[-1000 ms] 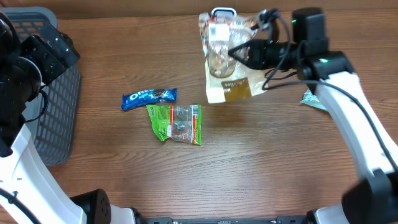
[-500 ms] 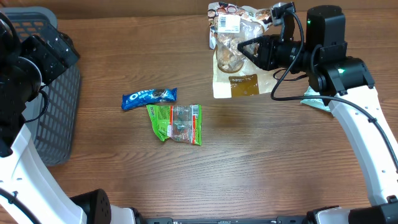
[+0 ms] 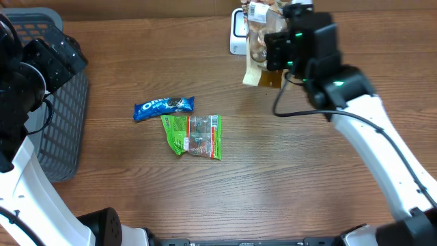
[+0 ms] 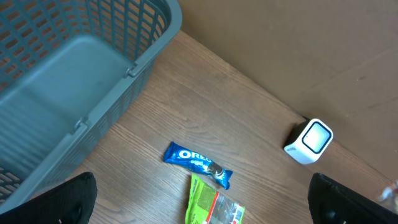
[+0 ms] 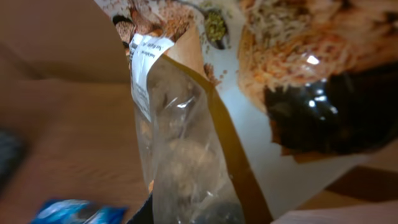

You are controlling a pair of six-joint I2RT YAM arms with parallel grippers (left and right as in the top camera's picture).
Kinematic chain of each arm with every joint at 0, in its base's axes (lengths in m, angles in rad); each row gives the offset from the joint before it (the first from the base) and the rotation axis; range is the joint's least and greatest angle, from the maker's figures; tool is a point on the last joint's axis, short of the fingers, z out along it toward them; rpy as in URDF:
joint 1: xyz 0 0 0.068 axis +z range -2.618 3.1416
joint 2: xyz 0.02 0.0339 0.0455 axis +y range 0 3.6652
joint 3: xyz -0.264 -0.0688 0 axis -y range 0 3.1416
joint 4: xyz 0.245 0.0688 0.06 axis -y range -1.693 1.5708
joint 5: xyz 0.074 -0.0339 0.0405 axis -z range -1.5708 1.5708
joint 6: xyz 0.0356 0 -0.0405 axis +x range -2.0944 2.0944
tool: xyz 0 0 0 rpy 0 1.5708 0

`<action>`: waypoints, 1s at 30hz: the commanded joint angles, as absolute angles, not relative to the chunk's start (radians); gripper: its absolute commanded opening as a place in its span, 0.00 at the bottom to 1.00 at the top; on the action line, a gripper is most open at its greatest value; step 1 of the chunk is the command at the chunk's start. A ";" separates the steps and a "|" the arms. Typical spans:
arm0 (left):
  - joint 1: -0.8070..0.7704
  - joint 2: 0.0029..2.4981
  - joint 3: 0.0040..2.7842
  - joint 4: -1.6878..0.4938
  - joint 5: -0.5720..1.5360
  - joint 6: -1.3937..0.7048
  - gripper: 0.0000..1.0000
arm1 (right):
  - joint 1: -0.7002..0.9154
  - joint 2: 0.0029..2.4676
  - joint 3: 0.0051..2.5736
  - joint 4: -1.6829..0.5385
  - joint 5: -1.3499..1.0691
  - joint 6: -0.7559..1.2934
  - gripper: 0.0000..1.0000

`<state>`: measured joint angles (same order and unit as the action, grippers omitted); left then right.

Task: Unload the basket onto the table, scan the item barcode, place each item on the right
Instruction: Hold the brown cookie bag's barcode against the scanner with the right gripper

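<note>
My right gripper (image 3: pixel 273 53) is clamped on the snack bag (image 3: pixel 261 42) and holds it off the table (image 3: pixel 287 171) at the far edge, just right of the white scanner (image 3: pixel 236 31). From overhead the bag overlaps the scanner's right side, and I cannot tell whether they touch. The bag's long axis runs roughly away from me. The end with the white sticker (image 3: pixel 257 10) points to the far edge, and the brown-panelled end points back toward me, leaning slightly left.

In the right wrist view the bag fills the middle and right of the picture, showing clear film, a brown strip and printed photos of grains. The sticker has dark lines of print, too blurred for me to read.

My left gripper (image 4: pixel 202 202) hangs fully spread and holds nothing, above the corner of the grey basket (image 4: pixel 74 74). Mid-table lies a blue bar (image 3: pixel 164 106) marked "OREO" in white. A green packet (image 3: pixel 193 134) sits just beside it, nearer me, and its lettering is too small to read.
</note>
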<state>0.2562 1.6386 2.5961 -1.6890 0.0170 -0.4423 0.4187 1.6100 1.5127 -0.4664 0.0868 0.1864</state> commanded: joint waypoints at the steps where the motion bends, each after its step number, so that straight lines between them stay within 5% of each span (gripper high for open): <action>1: 0.262 1.636 2.594 -1.689 0.007 -0.430 1.00 | 0.479 1.700 1.526 -0.374 0.528 -0.001 0.04; 15: 0.262 1.636 2.594 -1.689 0.007 -0.430 1.00 | 0.498 2.107 1.526 0.436 0.815 -0.959 0.04; 22: 0.262 1.636 2.594 -1.689 0.007 -0.430 1.00 | 0.465 2.247 1.526 0.516 0.758 -1.187 0.04; 30: 0.262 1.636 2.594 -1.689 0.007 -0.430 1.00 | 0.430 2.320 1.526 0.572 0.684 -1.201 0.04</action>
<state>0.2562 1.6386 2.5961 -1.6909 0.0174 -0.4423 0.4408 2.3257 1.5120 0.5526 0.7345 -1.1694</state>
